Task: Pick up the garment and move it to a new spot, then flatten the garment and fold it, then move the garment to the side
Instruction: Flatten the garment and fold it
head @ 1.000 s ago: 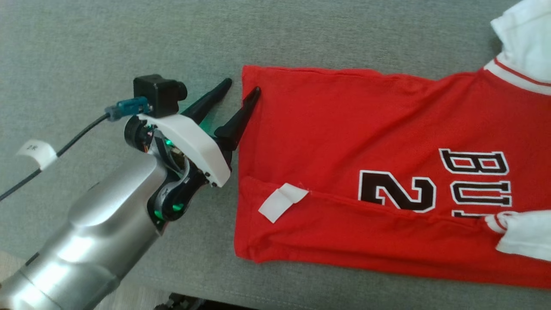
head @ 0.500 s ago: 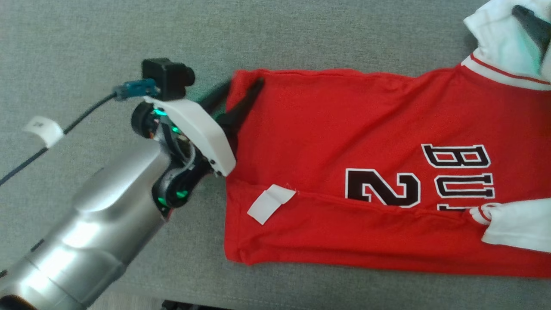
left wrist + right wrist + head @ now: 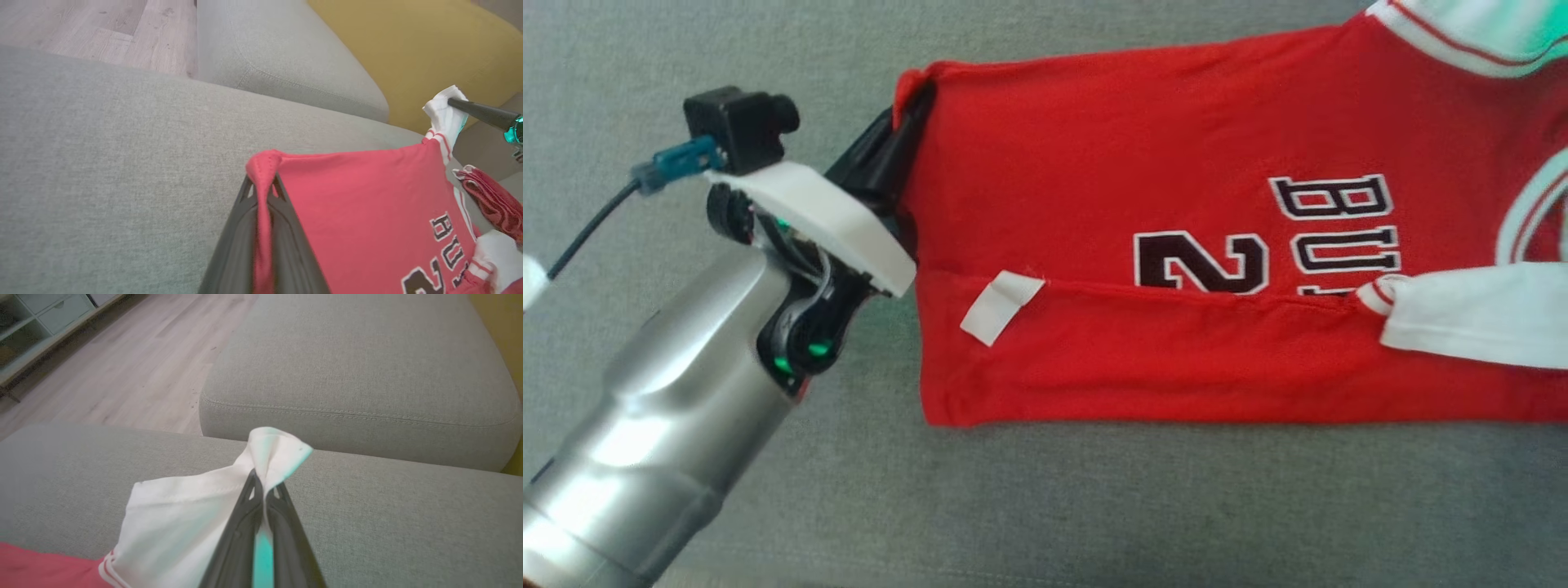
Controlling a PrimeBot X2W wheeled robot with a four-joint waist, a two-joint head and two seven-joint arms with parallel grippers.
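The garment [image 3: 1176, 147] is a red jersey with white sleeves and dark lettering, lying partly folded on a grey sofa cushion [image 3: 1094, 506]. My left gripper [image 3: 905, 110] is shut on its far left hem corner. The left wrist view shows that red corner [image 3: 263, 163] bunched between the two dark fingers [image 3: 241, 228] and raised a little. My right gripper [image 3: 263, 479] is shut on a white sleeve [image 3: 184, 522], pinching a peak of cloth off the cushion. In the left wrist view, that gripper's finger [image 3: 482, 114] holds the sleeve at the far right.
A white label [image 3: 1001, 306] lies on the jersey's folded lower layer. A second grey cushion [image 3: 359, 367] adjoins beyond a seam. A yellow backrest [image 3: 408, 49] rises at one side. Wooden floor [image 3: 135, 363] and a shelf unit [image 3: 36, 318] lie past the cushion edge.
Both grippers went from open to shut, the left on the red hem corner and the right on the white sleeve. The head view has shifted, so the jersey sits further left and higher.
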